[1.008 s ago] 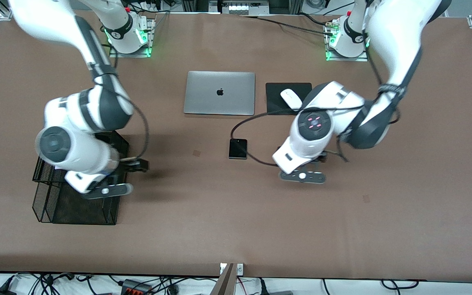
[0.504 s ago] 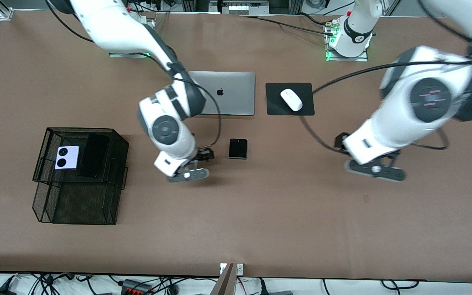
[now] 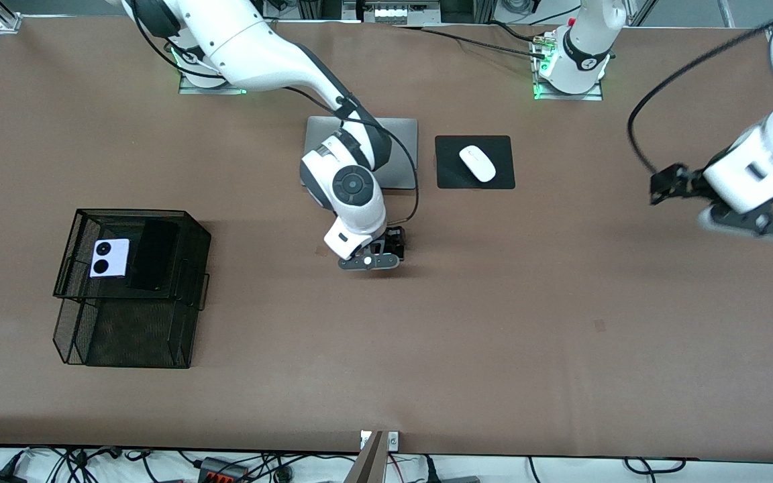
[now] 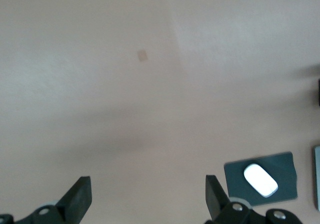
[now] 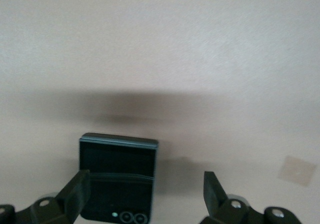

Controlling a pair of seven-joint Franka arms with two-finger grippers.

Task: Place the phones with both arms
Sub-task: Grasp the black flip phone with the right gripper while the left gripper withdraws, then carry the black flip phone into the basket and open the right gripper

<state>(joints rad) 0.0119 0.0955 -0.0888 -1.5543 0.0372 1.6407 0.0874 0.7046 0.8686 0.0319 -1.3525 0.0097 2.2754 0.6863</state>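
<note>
The right gripper (image 5: 145, 196) hangs with fingers spread over the black flip phone (image 5: 118, 179), centre of the front view; it should centre, then descend squarely. The left gripper (image 3: 678, 186), also spread and empty, waits at mid-right. The lilac flip phone (image 3: 109, 257) and black slab (image 3: 153, 255) lie in the mesh tray (image 3: 64, 268). Half a second earlier, the right gripper was beside the phone.

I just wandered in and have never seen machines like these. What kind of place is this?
Most likely a robotics lab made up like an office desk. Two robot arms are bolted to a brown table that carries a silver laptop, a white mouse and a black mesh tray holding phones.
</note>
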